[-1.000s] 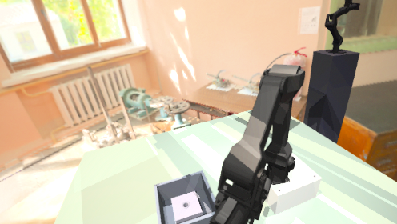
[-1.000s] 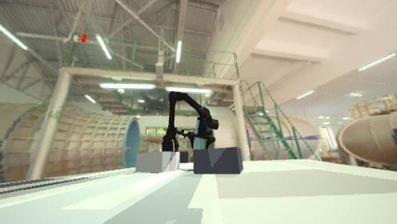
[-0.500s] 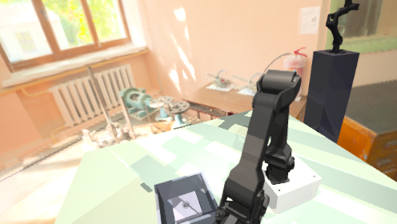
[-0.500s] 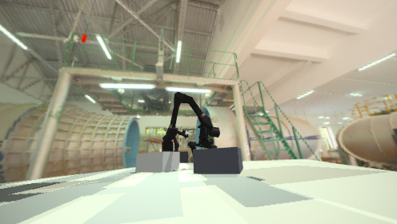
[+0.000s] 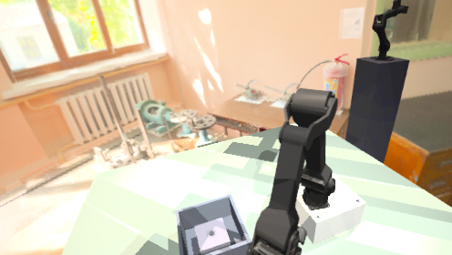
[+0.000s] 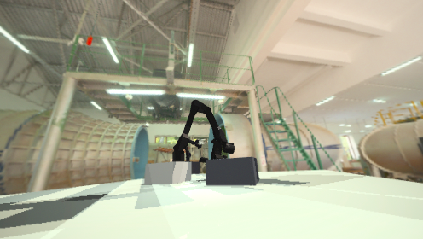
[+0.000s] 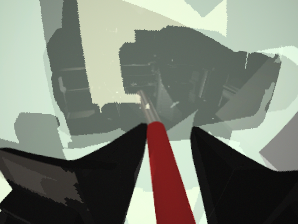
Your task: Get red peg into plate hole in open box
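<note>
The red peg (image 7: pixel 171 182) stands between my fingers in the wrist view, running from the lower edge up to its far end near the fingertips. My gripper (image 7: pixel 169 130) is partly open around it. The left fingertip is close to the peg, and a gap shows between the peg and the right finger. The open box (image 5: pixel 181 228) (image 6: pixel 232 171) is grey-blue; in the top view a pale plate (image 5: pixel 222 226) with a dark round hole lies at its bottom. The hole is empty. The peg and the fingertips are hidden in the top and exterior views.
The arm's white base block (image 5: pixel 337 219) (image 6: pixel 166 172) stands on the pale table, to the right of the box in the top view. Dark shadows and reflections cross the tabletop beneath the fingers in the wrist view. A second small black arm (image 5: pixel 384 41) stands on a dark pillar behind.
</note>
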